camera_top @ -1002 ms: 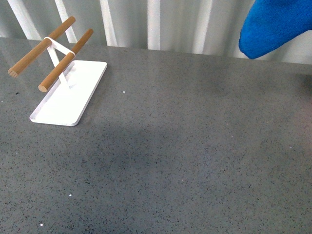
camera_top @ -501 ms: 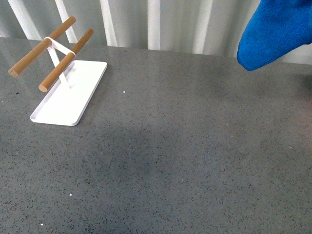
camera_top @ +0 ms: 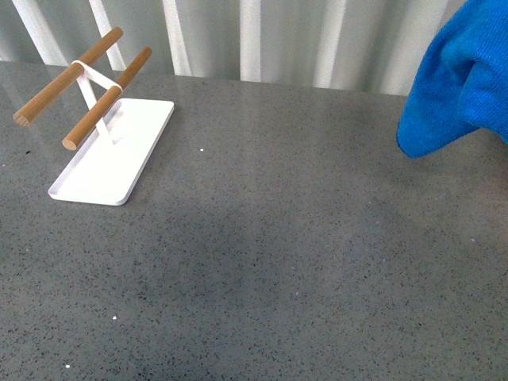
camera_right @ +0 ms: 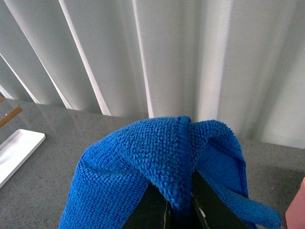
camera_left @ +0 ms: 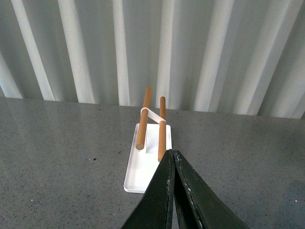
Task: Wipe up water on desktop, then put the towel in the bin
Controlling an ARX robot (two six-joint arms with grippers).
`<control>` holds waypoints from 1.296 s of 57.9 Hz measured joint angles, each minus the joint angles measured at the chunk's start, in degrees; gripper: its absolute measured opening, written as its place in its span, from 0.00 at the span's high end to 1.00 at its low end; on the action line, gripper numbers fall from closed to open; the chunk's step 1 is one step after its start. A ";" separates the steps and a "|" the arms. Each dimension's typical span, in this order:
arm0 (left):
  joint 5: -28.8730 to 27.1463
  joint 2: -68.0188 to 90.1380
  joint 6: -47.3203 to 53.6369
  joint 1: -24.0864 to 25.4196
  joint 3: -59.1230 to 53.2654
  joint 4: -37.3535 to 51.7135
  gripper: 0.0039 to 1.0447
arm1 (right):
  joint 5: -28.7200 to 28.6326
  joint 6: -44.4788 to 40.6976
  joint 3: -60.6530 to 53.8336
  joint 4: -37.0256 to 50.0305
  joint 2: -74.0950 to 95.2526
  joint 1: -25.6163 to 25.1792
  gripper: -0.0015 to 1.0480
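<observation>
The blue fuzzy towel point(camera_top: 464, 83) hangs in the air at the far right of the front view, above the dark-grey speckled desktop point(camera_top: 278, 238). My right gripper point(camera_right: 178, 202) is shut on the towel point(camera_right: 147, 162), which drapes over both fingers and hides their tips. My left gripper point(camera_left: 173, 155) is shut and empty, held above the desktop point(camera_left: 57, 157), pointing toward the white tray point(camera_left: 143, 164). Neither gripper itself shows in the front view. I see no water on the desktop.
A white rectangular tray point(camera_top: 139, 147) with a rack of two wooden rods point(camera_top: 75, 83) stands at the back left. White vertical blinds point(camera_top: 262, 36) run behind the desk. A pink object's edge point(camera_right: 296, 210) shows in the right wrist view.
The towel has dropped lower and shifted a little to the right at the frame's edge. The tray and rods have not moved.
</observation>
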 joint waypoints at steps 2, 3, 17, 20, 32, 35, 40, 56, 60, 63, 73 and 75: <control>0.00 -0.39 0.02 0.00 0.00 -0.39 0.97 | 0.28 -0.02 0.24 -0.37 0.02 0.28 0.97; 0.00 -0.66 0.02 0.00 0.00 -0.66 0.97 | 0.48 -0.02 0.42 -0.70 0.07 0.46 0.97; 0.00 -10.71 0.00 0.00 0.00 -10.82 0.97 | 2.58 0.66 3.34 -6.23 2.78 1.70 0.97; 0.00 -10.69 0.00 0.00 0.00 -10.91 0.97 | 3.21 1.22 3.91 -7.65 4.02 1.84 0.97; 0.00 -10.71 0.00 0.00 0.00 -11.04 0.97 | 6.49 4.13 5.49 -11.37 11.47 3.21 0.97; 0.00 -10.71 -0.02 0.00 0.00 -11.04 0.97 | 7.67 5.18 5.60 -11.52 13.64 4.39 0.97; 0.00 -10.71 -0.02 0.00 0.00 -11.04 0.84 | 8.24 7.21 5.60 -11.54 16.70 6.49 0.97; 0.00 -10.71 -0.02 0.00 0.00 -11.04 0.30 | 12.07 13.88 5.64 -9.03 31.74 14.03 0.97; 0.00 -10.71 -0.02 0.00 0.00 -11.04 0.20 | 12.66 14.78 5.64 -8.22 32.98 14.43 0.97; 0.00 -10.71 -0.02 0.00 0.00 -11.04 0.13 | 12.74 15.37 5.64 -7.45 33.35 14.51 0.97; 0.00 -10.71 0.00 0.00 0.00 -11.04 0.07 | 12.96 15.93 5.62 -6.29 34.23 13.84 0.97; 0.00 -10.71 0.00 0.00 0.00 -11.04 0.06 | 12.90 15.98 5.62 -6.08 34.32 13.51 0.97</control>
